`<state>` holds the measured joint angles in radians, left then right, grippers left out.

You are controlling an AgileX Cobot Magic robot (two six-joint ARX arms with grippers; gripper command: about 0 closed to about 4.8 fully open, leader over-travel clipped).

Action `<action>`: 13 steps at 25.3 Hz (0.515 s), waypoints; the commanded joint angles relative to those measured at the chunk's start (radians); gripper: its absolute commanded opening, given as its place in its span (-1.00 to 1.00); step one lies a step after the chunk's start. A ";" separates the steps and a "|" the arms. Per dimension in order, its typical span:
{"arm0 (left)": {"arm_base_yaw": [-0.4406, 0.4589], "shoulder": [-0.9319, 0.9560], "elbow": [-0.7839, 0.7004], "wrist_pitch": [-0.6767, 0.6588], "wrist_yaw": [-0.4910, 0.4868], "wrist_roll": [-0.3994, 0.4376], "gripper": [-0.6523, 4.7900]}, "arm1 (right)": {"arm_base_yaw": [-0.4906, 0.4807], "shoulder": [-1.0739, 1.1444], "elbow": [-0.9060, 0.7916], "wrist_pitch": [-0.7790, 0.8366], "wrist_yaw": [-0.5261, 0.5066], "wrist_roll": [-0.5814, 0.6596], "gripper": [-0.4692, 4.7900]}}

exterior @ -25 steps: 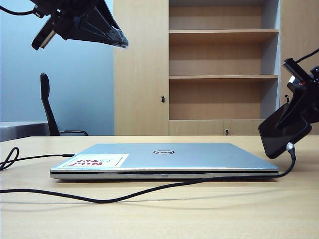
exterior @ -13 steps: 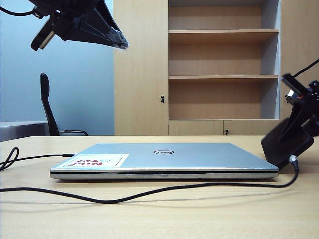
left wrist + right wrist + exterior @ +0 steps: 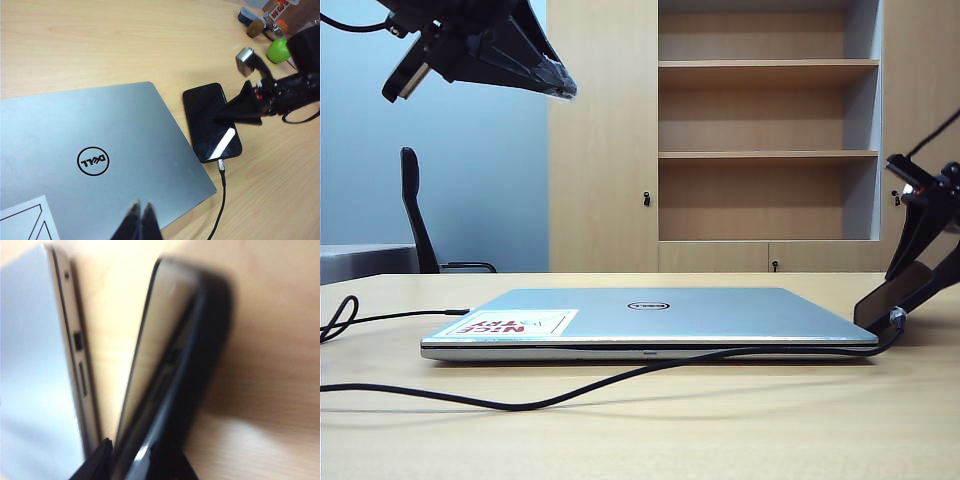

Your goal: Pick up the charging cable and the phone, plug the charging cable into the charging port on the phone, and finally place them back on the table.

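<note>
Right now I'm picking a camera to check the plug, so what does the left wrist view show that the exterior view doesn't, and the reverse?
Only the left wrist view: the phone from above with the charging cable plug seated in its short edge, and small objects at the far table edge.

Only the exterior view: the shelf cabinet, a chair, the laptop's red-lettered sticker, and the cable's long run across the table.

Both: laptop, phone, cable, table, and the right gripper at the phone.
</note>
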<state>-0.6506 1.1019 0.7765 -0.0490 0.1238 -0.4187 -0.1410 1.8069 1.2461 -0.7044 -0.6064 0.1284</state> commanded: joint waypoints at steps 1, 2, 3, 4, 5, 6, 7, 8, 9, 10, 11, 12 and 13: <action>-0.002 -0.003 0.008 0.004 0.004 0.003 -0.78 | -0.001 -0.034 0.079 -0.080 0.146 -0.031 -0.22; -0.002 -0.003 0.008 0.004 0.004 0.004 -0.78 | -0.001 -0.041 0.095 -0.098 0.167 -0.031 -0.22; -0.002 -0.003 0.008 0.004 0.004 0.004 -0.78 | -0.001 -0.052 0.114 -0.117 0.187 -0.033 -0.23; -0.002 -0.003 0.008 0.004 0.004 0.004 -0.78 | -0.001 -0.063 0.126 -0.127 0.192 -0.033 -0.23; -0.002 -0.005 0.008 0.004 0.004 0.006 -0.78 | -0.001 -0.076 0.135 -0.133 0.198 -0.033 -0.29; -0.001 -0.013 0.010 0.003 0.004 0.035 -0.78 | -0.001 -0.114 0.142 -0.137 0.208 -0.032 -0.46; 0.000 -0.027 0.015 -0.003 0.004 0.061 -0.78 | -0.001 -0.152 0.141 -0.140 0.225 -0.032 -0.60; 0.000 -0.037 0.019 -0.010 0.004 0.069 -0.78 | 0.000 -0.177 0.141 -0.147 0.232 -0.032 -0.68; 0.000 -0.048 0.023 -0.018 0.004 0.072 -0.78 | 0.003 -0.199 0.141 -0.153 0.235 -0.034 -0.71; 0.001 -0.059 0.030 -0.030 0.004 0.072 -0.78 | 0.009 -0.226 0.140 -0.160 0.243 -0.036 -0.76; 0.005 -0.073 0.033 -0.042 0.004 0.072 -0.78 | 0.016 -0.248 0.140 -0.160 0.249 -0.037 -0.82; 0.010 -0.086 0.037 -0.054 0.004 0.072 -0.78 | 0.023 -0.270 0.140 -0.163 0.258 -0.046 -0.84; 0.018 -0.104 0.041 -0.073 0.004 0.076 -0.78 | 0.035 -0.299 0.140 -0.167 0.262 -0.056 -0.84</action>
<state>-0.6422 1.0172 0.8097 -0.0944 0.1242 -0.3538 -0.1226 1.5387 1.3838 -0.8661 -0.3542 0.0925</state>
